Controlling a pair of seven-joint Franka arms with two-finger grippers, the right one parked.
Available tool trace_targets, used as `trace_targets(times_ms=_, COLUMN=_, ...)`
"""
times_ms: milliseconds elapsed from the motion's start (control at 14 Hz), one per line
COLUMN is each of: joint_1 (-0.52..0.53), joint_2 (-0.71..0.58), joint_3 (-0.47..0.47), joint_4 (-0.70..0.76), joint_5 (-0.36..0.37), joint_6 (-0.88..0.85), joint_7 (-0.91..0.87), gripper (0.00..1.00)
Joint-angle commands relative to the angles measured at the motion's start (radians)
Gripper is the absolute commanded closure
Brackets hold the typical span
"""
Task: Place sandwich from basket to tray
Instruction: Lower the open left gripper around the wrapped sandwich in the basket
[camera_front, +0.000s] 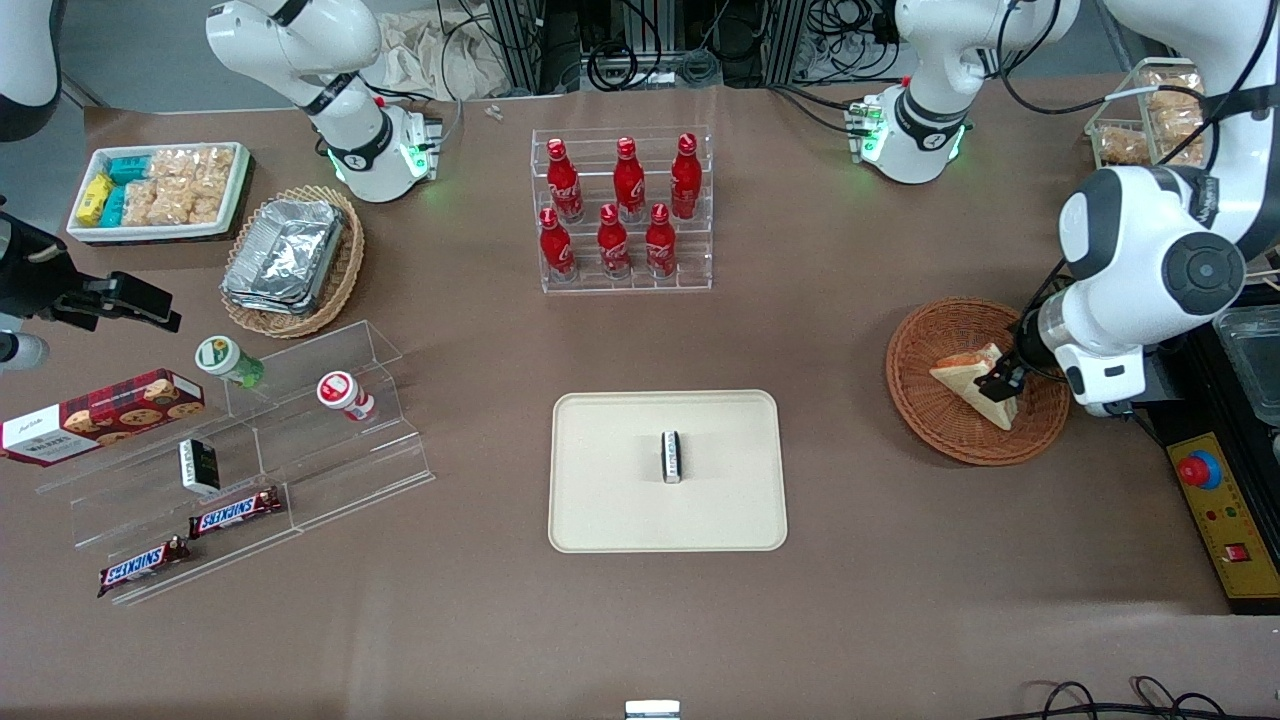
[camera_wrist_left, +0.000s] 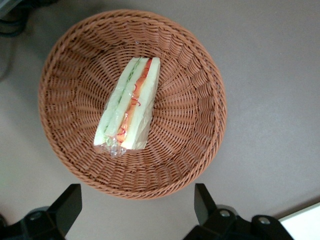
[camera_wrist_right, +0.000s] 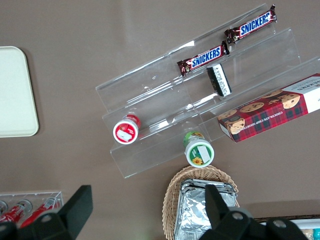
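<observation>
The sandwich (camera_front: 963, 376), a wrapped white-bread wedge with green and orange filling on its edge (camera_wrist_left: 129, 107), lies in the round reddish-brown wicker basket (camera_front: 912, 390) toward the working arm's end of the table. My left gripper (camera_front: 1002, 383) hangs well above the basket, over the sandwich's end. In the left wrist view the gripper (camera_wrist_left: 136, 206) is open, its two black fingers (camera_wrist_left: 68, 201) spread wide with nothing between them, outside the basket rim (camera_wrist_left: 150, 192). The cream-beige tray (camera_front: 610, 510) lies near the table's middle, nearer the front camera.
A small black-and-white packet (camera_front: 672, 456) lies on the tray. A clear rack of red bottles (camera_front: 622, 210) stands farther from the camera than the tray. A red emergency button box (camera_front: 1222, 505) sits at the table's edge beside the basket. Clear stepped shelves with snacks (camera_front: 250, 460) stand toward the parked arm's end.
</observation>
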Motion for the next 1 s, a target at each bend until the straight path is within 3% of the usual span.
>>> trace_targets(times_ms=0, joint_1=0.000, joint_2=-0.080, joint_3=0.030, joint_4=-0.149, joint_5=0.001, joint_6=0.155, joint_7=-0.004, gripper=0.00)
trace_targets(times_ms=929, joint_1=0.002, joint_2=-0.071, joint_3=0.059, joint_4=-0.300, joint_5=0.002, joint_6=0.385, joint_7=0.024, gripper=0.00)
